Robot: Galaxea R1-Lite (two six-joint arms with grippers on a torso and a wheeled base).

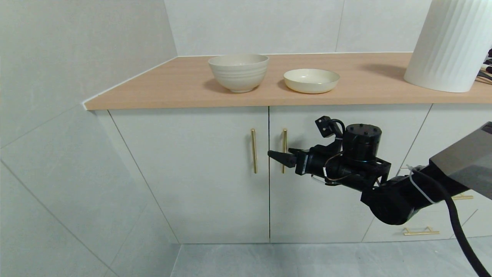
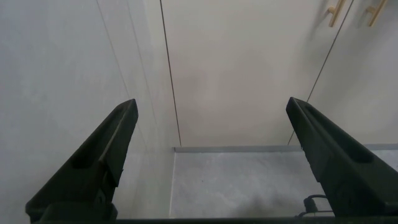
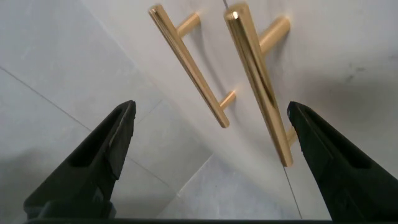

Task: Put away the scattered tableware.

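— Tableware: where does it sit?
— On the wooden counter. The deep ribbed bowl stands upright toward the wall end. The shallow dish lies just beside it on the right, and the two do not touch.
— Anything else up there?
— A tall white ribbed vessel at the far right end, well apart from both.
— And the right tool?
— The right tool hangs below the counter edge, in front of the cabinet doors, with its fingers spread and nothing between them. It points at the two brass pulls, the left handle and the right handle, one on either side of the door seam. In the head view its tip crosses the right handle. In the wrist view both handles lie ahead, between the spread fingers. Whether it touches the brass, I cannot tell.
— The left tool?
— The left tool is also spread wide and holds nothing. It faces the lower cabinet front and the grey floor.
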